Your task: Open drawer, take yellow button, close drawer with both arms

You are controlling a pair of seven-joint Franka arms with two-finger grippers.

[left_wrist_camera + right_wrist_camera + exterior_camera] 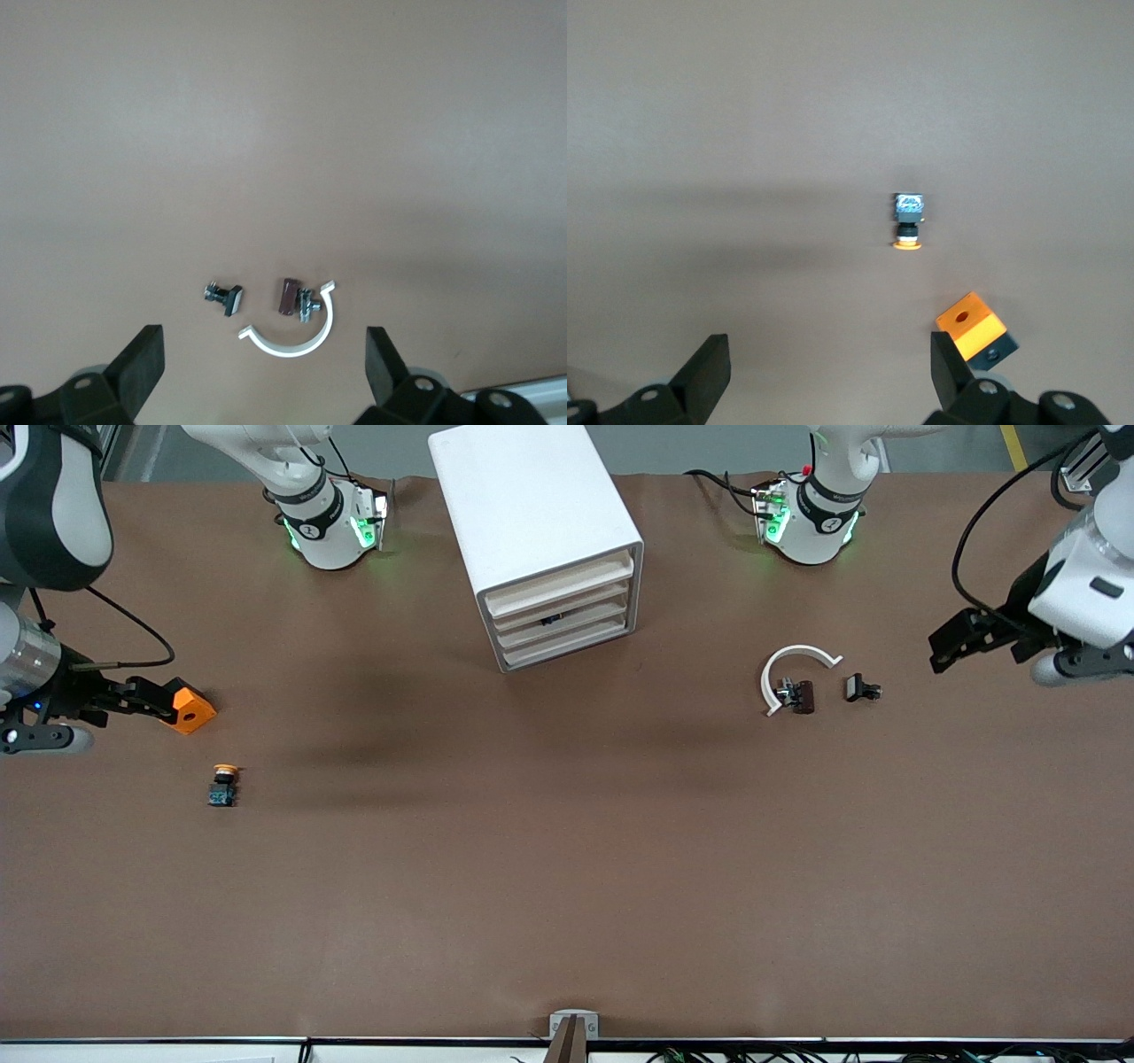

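Task state near its end, by the look of things. The button lies out on the table toward the right arm's end, and the drawer, uppermost of three in the cabinet, sits flush with the fronts below it. Opening, taking and closing therefore seem done; little appears left beyond the arms drawing clear.

The button lies on its side, long axis running roughly toward and away from the front camera, yellow-orange cap toward the robots' bases and bluish base toward the camera. It is just nearer the front camera than the orange block, and apart from it.

Right gripper: over the table's edge at the right arm's end (contact with the block cannot be told); in the right wrist view its fingers are spread wide and hold nothing.

Left gripper: over the left arm's end, well apart from the white ring piece and the two dark clips; its fingers are likewise spread and empty.
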